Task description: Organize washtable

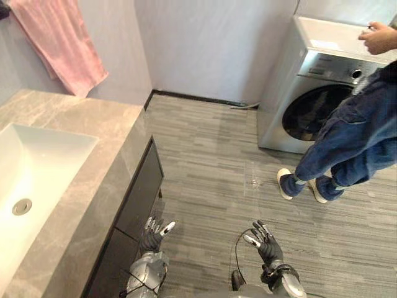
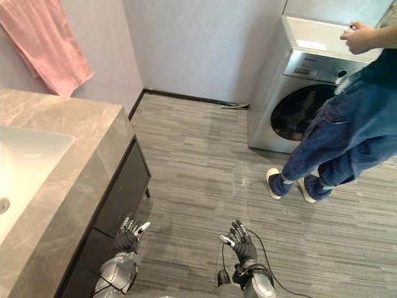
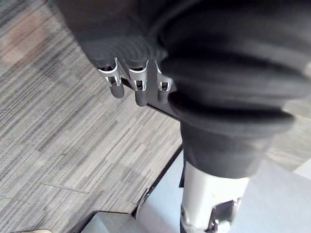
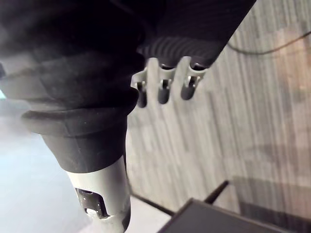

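The washtable (image 1: 93,124) is a grey marble counter along the left, with a white sink (image 1: 43,161) set into it and a dark cabinet front (image 1: 139,195) below. Nothing stands on the part of the counter that I see. My left hand (image 1: 151,234) hangs low beside the cabinet, fingers straight and spread, holding nothing. My right hand (image 1: 267,243) is low over the floor to the right, also open and empty. Both hands are well below the counter top.
A pink towel (image 1: 59,40) hangs on the wall above the counter's far end. A washing machine (image 1: 316,93) stands at the back right. A person (image 1: 353,136) in blue jeans stands in front of it, one hand (image 1: 378,37) above its top. Grey plank floor lies between.
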Tool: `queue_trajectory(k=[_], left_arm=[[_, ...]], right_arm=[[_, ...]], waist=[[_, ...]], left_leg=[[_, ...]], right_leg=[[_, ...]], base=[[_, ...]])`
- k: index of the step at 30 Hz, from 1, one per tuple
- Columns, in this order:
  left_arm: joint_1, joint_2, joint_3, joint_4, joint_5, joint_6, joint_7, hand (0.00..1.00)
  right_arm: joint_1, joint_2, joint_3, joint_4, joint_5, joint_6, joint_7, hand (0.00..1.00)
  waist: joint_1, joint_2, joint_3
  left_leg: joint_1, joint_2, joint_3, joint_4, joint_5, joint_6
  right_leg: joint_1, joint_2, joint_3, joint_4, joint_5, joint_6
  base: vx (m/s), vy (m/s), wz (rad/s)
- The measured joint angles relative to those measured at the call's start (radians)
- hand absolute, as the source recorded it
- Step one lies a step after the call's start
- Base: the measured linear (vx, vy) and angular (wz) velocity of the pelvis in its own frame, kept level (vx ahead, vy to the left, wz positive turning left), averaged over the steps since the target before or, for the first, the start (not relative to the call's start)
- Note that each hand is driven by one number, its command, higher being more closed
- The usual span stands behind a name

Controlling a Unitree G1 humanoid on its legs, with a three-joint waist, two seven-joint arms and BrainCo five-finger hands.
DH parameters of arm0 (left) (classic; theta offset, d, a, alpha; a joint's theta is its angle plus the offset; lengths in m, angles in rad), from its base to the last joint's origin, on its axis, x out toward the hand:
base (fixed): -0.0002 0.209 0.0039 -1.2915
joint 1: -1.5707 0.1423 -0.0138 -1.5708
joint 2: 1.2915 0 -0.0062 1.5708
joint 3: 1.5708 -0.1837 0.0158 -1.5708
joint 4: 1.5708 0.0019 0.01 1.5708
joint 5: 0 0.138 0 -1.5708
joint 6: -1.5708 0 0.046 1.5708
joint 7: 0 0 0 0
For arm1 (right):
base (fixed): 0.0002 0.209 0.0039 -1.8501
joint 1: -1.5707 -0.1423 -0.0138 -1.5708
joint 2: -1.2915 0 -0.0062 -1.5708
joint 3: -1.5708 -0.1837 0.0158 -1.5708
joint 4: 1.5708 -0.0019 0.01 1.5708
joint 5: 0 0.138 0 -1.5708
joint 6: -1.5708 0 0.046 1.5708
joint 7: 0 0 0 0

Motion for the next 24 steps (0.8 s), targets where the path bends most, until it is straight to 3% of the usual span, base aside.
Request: queue_trajectory(k=[2, 6, 8, 10, 12, 13, 14, 15, 16, 17, 18, 19, 20, 21, 22, 24], left_arm=[[0.01, -0.006, 0.0, 0.0, 0.0, 0.0, 0.001, 0.0], [0.011, -0.019, -0.011, -0.003, 0.003, 0.0, 0.015, 0.0], [-0.002, -0.017, -0.025, -0.013, 0.024, 0.0, 0.02, 0.0], [-0.024, -0.003, -0.048, -0.014, 0.04, 0.0, 0.024, 0.0], [-0.062, 0.002, -0.052, -0.025, 0.049, 0.0, 0.035, 0.0], [-0.08, 0.006, -0.044, -0.041, 0.054, 0.0, 0.038, 0.0], [-0.096, 0.008, -0.042, -0.041, 0.057, 0.001, 0.039, 0.0], [-0.092, 0.0, -0.036, -0.046, 0.057, 0.003, 0.039, 0.0], [-0.077, -0.006, -0.026, -0.052, 0.057, 0.004, 0.04, 0.0], [-0.065, -0.022, -0.003, -0.057, 0.052, 0.003, 0.041, 0.0], [-0.057, -0.039, 0.048, -0.054, 0.034, 0.001, 0.051, 0.0], [-0.06, -0.041, 0.054, -0.052, 0.027, 0.001, 0.059, 0.0], [-0.081, -0.04, 0.054, -0.053, 0.016, 0.0, 0.061, 0.0], [-0.088, -0.039, 0.053, -0.053, 0.012, -0.002, 0.061, 0.0], [-0.094, -0.041, 0.054, -0.043, 0.006, -0.002, 0.061, 0.0], [-0.107, -0.042, 0.036, 0.02, -0.001, 0.001, 0.061, 0.0]], right_arm=[[0.001, -0.002, 0.0, 0.027, -0.002, 0.001, 0.003, 0.0], [-0.005, -0.015, 0.001, 0.032, -0.009, 0.002, 0.005, 0.0], [-0.01, -0.015, 0.0, 0.003, -0.043, -0.001, 0.001, 0.0], [-0.009, -0.013, -0.003, -0.026, -0.053, -0.003, -0.008, 0.0], [0.0, -0.004, -0.012, -0.057, -0.051, -0.004, -0.014, 0.0], [-0.002, 0.001, -0.011, -0.076, -0.042, -0.003, -0.017, 0.0], [0.005, 0.007, -0.019, -0.093, -0.038, -0.003, -0.019, 0.0], [0.018, 0.007, -0.025, -0.097, -0.03, -0.002, -0.022, 0.0], [0.02, 0.006, -0.021, -0.098, -0.029, -0.002, -0.023, 0.0], [0.018, 0.002, -0.005, -0.1, -0.026, -0.003, -0.024, 0.0], [-0.015, -0.008, 0.011, -0.09, -0.027, -0.003, -0.014, 0.0], [-0.015, -0.01, 0.009, -0.092, -0.029, -0.006, -0.006, 0.0], [-0.016, -0.01, 0.006, -0.08, -0.031, -0.003, -0.005, 0.0], [-0.016, -0.012, 0.006, -0.065, -0.033, -0.001, -0.005, 0.0], [-0.021, -0.016, 0.006, -0.048, -0.034, 0.0, -0.004, 0.0], [-0.03, -0.011, 0.021, -0.041, -0.036, 0.004, -0.001, 0.0]], waist=[[-0.003, -0.005, -0.003], [-0.02, 0.013, -0.003], [-0.035, 0.018, 0.001], [-0.055, 0.015, 0.01], [-0.064, 0.023, 0.019], [-0.066, 0.023, 0.032], [-0.066, 0.012, 0.046], [-0.074, 0.011, 0.06], [-0.08, 0.008, 0.058], [-0.078, 0.001, 0.052], [-0.069, 0.04, 0.046], [-0.078, 0.04, 0.039], [-0.085, 0.045, 0.036], [-0.084, 0.033, 0.029], [-0.075, 0.036, 0.033], [-0.082, 0.027, 0.036]], left_leg=[[0.017, -0.003, 0.032, -0.008, 0.0, 0.0], [0.043, -0.011, 0.123, -0.036, -0.001, 0.001], [0.043, -0.011, 0.219, -0.04, -0.001, 0.002], [0.04, 0.002, 0.308, -0.038, -0.008, 0.012], [0.024, 0.034, 0.414, -0.027, -0.026, 0.048], [0.021, 0.04, 0.483, -0.038, -0.029, 0.071], [0.032, 0.038, 0.528, -0.034, -0.033, 0.077], [0.072, 0.032, 0.613, -0.027, -0.037, 0.082], [0.086, 0.028, 0.643, -0.017, -0.038, 0.082], [0.101, 0.016, 0.689, -0.009, -0.037, 0.082], [0.102, 0.037, 0.765, -0.052, -0.016, 0.044], [0.099, 0.032, 0.791, -0.068, -0.014, 0.041], [0.103, 0.013, 0.848, -0.084, -0.015, 0.042], [0.103, -0.009, 0.883, -0.096, -0.014, 0.042], [0.104, -0.003, 0.907, -0.093, -0.017, 0.04], [0.102, 0.069, 0.971, 0.051, -0.019, 0.02]], right_leg=[[-0.006, 0.003, 0.029, -0.006, 0.008, 0.005], [-0.045, 0.021, 0.11, -0.003, 0.032, 0.007], [-0.102, 0.051, 0.201, 0.009, 0.08, -0.016], [-0.14, 0.076, 0.216, 0.006, 0.139, -0.045], [-0.158, 0.109, 0.107, -0.074, 0.244, -0.194], [-0.205, 0.109, -0.113, 0.04, 0.146, -0.226], [-0.231, 0.081, -0.276, 0.182, 0.037, -0.224], [-0.244, 0.03, -0.496, 0.39, -0.106, -0.284], [-0.238, 0.012, -0.562, 0.428, -0.123, -0.311], [-0.232, 0.016, -0.632, 0.411, -0.084, -0.309], [-0.206, 0.055, -0.749, 0.326, -0.077, -0.334], [-0.204, 0.043, -0.815, 0.359, -0.14, -0.324], [-0.184, 0.004, -0.886, 0.405, -0.227, -0.259], [-0.153, -0.01, -0.882, 0.354, -0.225, -0.233], [-0.156, 0.019, -0.857, 0.325, -0.204, -0.246], [-0.076, 0.107, -0.765, 0.132, -0.108, -0.265]], base=[[0.01, 0.049, -0.51], [0.0, 0.023, -0.79], [-0.02, 0.034, -1.31], [-0.09, 0.019, -1.57], [-0.12, 0.009, -1.56], [-0.11, -0.006, -1.39], [-0.12, -0.003, -1.86], [-0.09, 0.007, -1.52], [-0.07, 0.015, -1.8], [-0.1, 0.005, -2.37], [-0.11, -0.021, -2.37], [-0.08, -0.028, -2.18], [0.02, -0.04, -1.18], [0.03, -0.041, -1.31], [0.04, -0.087, -1.26], [0.1, -0.118, -1.3]])
